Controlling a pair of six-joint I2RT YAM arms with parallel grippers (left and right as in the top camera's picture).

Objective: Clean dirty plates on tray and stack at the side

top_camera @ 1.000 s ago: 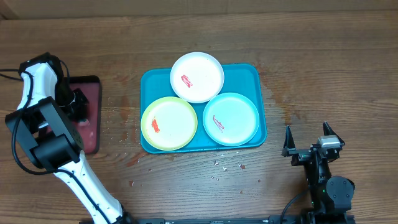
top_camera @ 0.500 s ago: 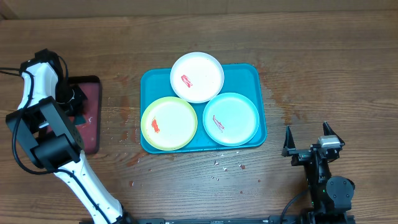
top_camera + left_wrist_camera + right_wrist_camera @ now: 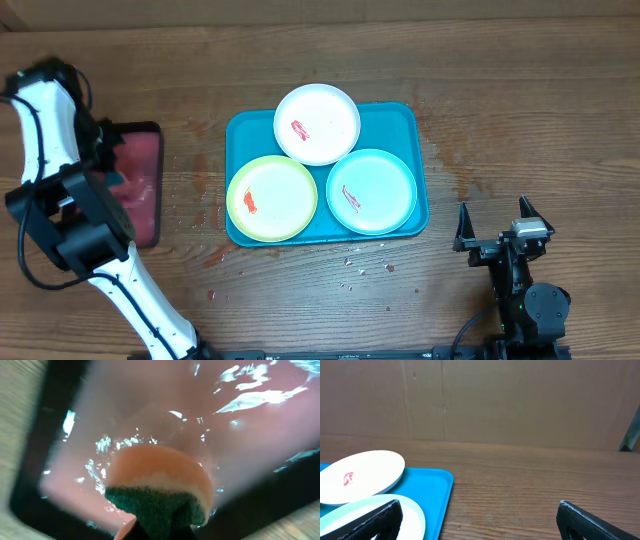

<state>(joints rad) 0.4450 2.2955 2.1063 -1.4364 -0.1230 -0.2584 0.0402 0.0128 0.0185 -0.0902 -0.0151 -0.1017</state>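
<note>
**Left arm** (image 3: pixel 60 215): white and black. It rises from a near-left base and runs up the left side. The upper link is bent over at the far left and the wrist is turned downward.

**Left gripper** (image 3: pixel 155 532): jaws closed tight on a sponge (image 3: pixel 160 485), pinching its green face, with the orange side away from the fingers.

**Right arm** (image 3: pixel 522 300): black, folded low at the near right.

**Right gripper** (image 3: pixel 495 224): jaws spread wide and holding nothing. Its fingers (image 3: pixel 375 519) are level and point away from the base.

The left arm (image 3: pixel 115 270) wears white curved shells between bulky black joints, with a thin black cable (image 3: pixel 36 120) running along it. The right arm (image 3: pixel 525 300) is all black, a small grey block (image 3: pixel 530 231) set just behind its two pointed, matt black fingers (image 3: pixel 592 522)
</note>
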